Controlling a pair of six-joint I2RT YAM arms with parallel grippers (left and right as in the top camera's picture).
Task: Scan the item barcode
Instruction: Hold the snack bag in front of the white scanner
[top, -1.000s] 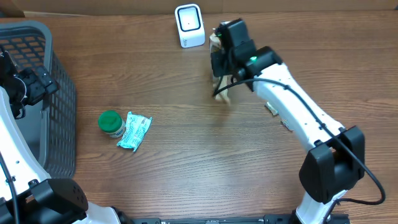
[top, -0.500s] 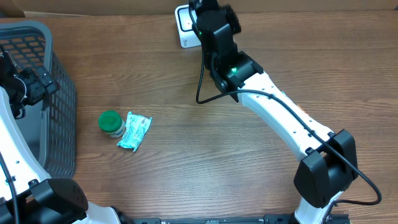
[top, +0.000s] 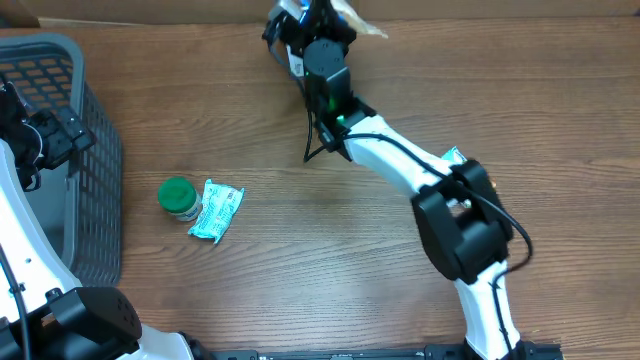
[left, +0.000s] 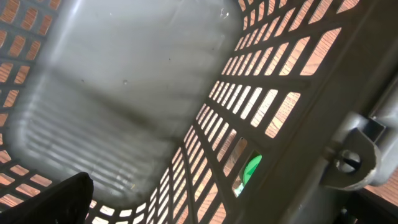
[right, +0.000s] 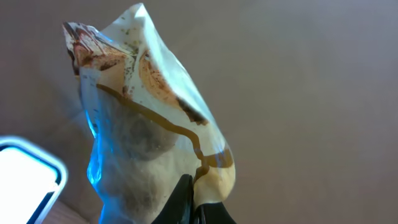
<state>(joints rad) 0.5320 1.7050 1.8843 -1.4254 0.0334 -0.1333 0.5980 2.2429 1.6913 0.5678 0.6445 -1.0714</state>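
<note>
The snack pouch (right: 149, 137) is pinched by its lower edge in the right claw (right: 194, 204) and stands up above the pressed-together fingers. It is at the far edge of the counter (top: 300, 260), just beside the glowing scanner (right: 25, 177). Starting at the left, a grey basket (top: 95, 150) stands with the left claw (top: 50, 135) spread wide over it, gripping nothing. Next come a green-lidded jar (top: 178, 197) and a green packet (top: 217, 210) lying side by side, well apart from the pouch. Further right, the right arm stretches up to the scanner.
</note>
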